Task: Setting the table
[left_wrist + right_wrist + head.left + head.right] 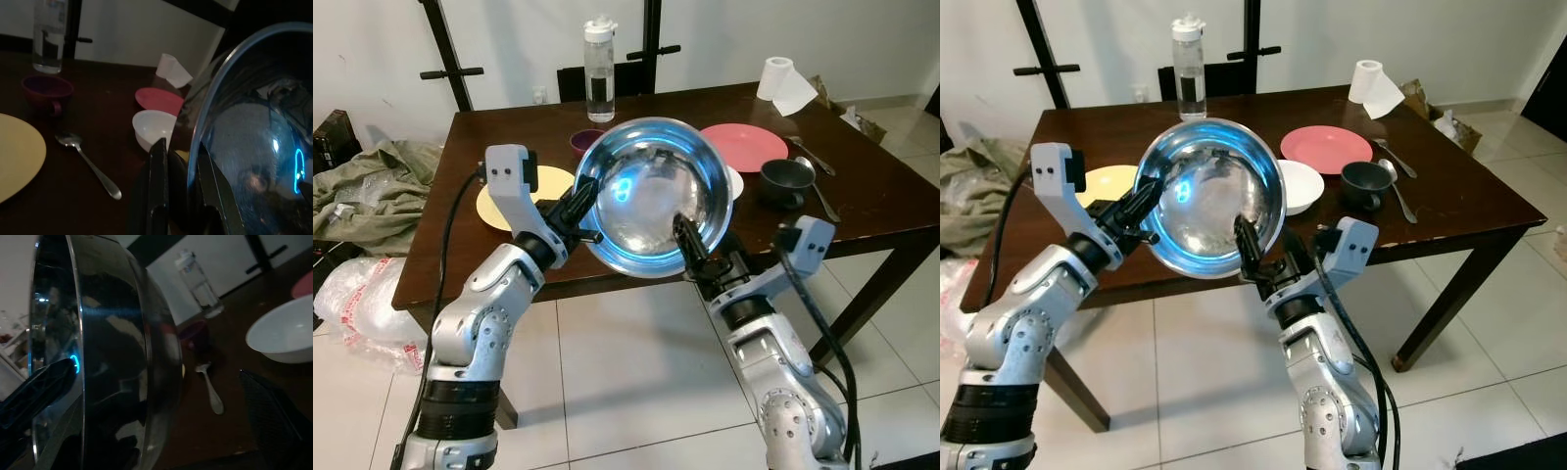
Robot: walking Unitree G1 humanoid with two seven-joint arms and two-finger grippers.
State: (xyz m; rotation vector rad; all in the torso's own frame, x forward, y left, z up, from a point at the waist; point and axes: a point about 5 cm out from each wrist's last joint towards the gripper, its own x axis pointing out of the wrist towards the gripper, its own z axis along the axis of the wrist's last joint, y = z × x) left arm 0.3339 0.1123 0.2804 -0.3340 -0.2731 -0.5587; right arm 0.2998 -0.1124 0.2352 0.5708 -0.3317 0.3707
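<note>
From the left eye view we've got one big steel bowl (656,196) held up tilted over the near edge of the tabletop (862,186), our left claw (579,206) pinching its left rim and our right claw (690,250) open around its lower right rim. Behind the bowl: two plates, one yellow (499,201) and one pink (746,145), one white bowl (734,181), one dark cup (783,182), one water bottle (599,69), one paper roll (775,78).

Left wrist view: fingers (157,186) straddle the bowl's rim; one spoon (88,164) and one purple cup (46,90) lie beyond it.

Right wrist view: the bowl's wall sits between our fingers (39,387), with the white bowl past it.
</note>
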